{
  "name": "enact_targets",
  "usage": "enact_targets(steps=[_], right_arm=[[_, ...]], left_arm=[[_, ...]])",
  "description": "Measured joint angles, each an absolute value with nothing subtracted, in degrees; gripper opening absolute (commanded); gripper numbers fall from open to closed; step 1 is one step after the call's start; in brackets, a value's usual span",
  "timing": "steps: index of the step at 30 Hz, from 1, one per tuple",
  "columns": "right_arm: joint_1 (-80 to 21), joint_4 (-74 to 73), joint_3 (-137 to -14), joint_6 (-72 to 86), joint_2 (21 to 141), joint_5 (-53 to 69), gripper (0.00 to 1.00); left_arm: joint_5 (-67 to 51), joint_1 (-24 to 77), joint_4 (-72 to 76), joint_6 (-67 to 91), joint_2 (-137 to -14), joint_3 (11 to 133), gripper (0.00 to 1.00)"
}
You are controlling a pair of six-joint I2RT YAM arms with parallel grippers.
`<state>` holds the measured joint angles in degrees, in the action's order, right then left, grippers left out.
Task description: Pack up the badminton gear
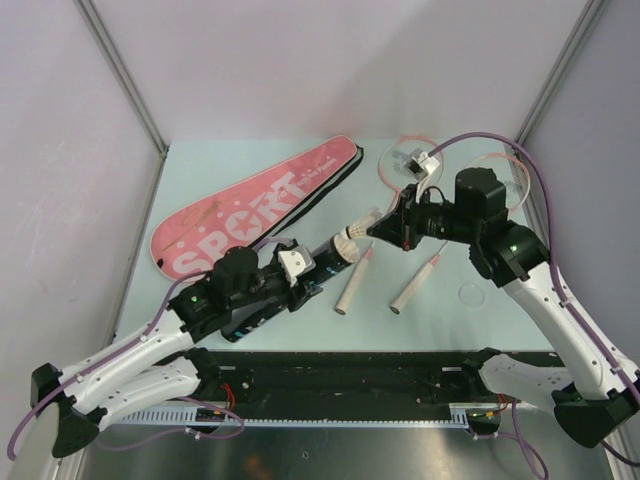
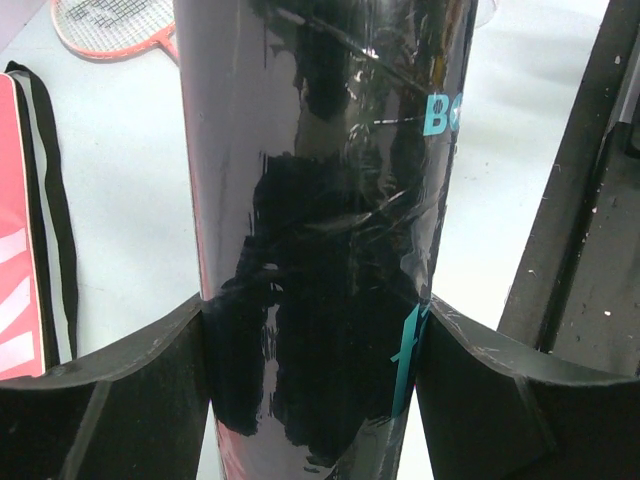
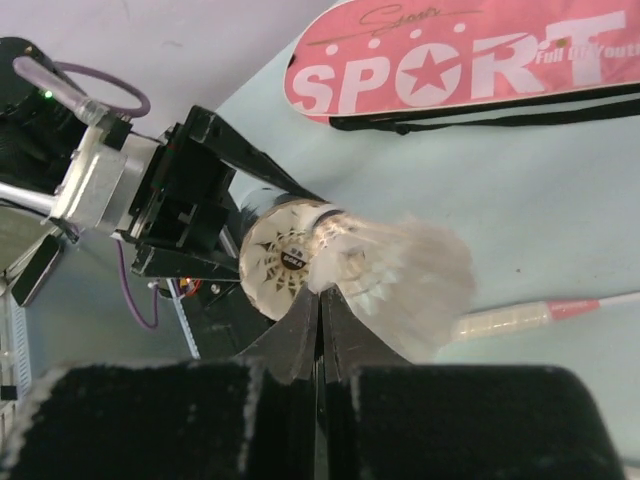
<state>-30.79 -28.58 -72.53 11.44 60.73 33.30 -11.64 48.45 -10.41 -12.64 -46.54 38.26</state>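
My left gripper (image 1: 290,285) (image 2: 315,335) is closed round the long black tube (image 1: 325,262) (image 2: 320,190), one finger on each side, and holds it slanted above the table. At the tube's upper end a white round patterned face (image 3: 283,262) shows. My right gripper (image 1: 388,230) (image 3: 322,305) is shut on the feather skirt of a white shuttlecock (image 1: 362,228) (image 3: 405,275), which lies right against that end. The pink bag lettered "SPORT" (image 1: 250,205) (image 3: 460,60) lies flat behind the tube. Two pink-rimmed rackets (image 1: 410,160) (image 1: 505,175) lie at the back right.
The rackets' pale handles (image 1: 353,285) (image 1: 415,283) point toward the near edge, just right of the tube. One handle (image 3: 510,320) lies under the shuttlecock. A racket head (image 2: 110,25) and the bag's black edge (image 2: 45,200) lie beside the tube. Side walls close in the table.
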Motion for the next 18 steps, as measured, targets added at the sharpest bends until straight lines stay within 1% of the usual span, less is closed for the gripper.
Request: enact_targets(steps=[12, 14, 15, 16, 17, 18], right_arm=[[-34.35, -35.90, -72.58, 9.80, 58.02, 33.93, 0.00], [-35.62, -35.73, -72.58, 10.00, 58.76, 33.89, 0.11], [-36.53, -35.24, -72.60, 10.37, 59.55, 33.93, 0.24], [-37.32, -34.52, -72.60, 11.14, 60.53, 34.30, 0.34], [-37.87, -33.47, -72.49, 12.19, 61.63, 34.96, 0.47], [-38.22, -31.90, -72.12, 13.34, 62.57, 35.86, 0.65]], left_arm=[[-12.60, 48.47, -10.55, -13.08, -46.94, 38.28, 0.13], [-13.02, 48.47, -10.55, -13.10, -46.94, 38.28, 0.13], [-13.52, 48.47, -10.55, -13.13, -46.94, 38.28, 0.13], [-13.93, 48.47, -10.55, -13.13, -46.94, 38.28, 0.13], [-14.17, 48.47, -10.52, -13.13, -46.94, 38.28, 0.13], [-14.44, 48.47, -10.52, -13.10, -46.94, 38.28, 0.13]])
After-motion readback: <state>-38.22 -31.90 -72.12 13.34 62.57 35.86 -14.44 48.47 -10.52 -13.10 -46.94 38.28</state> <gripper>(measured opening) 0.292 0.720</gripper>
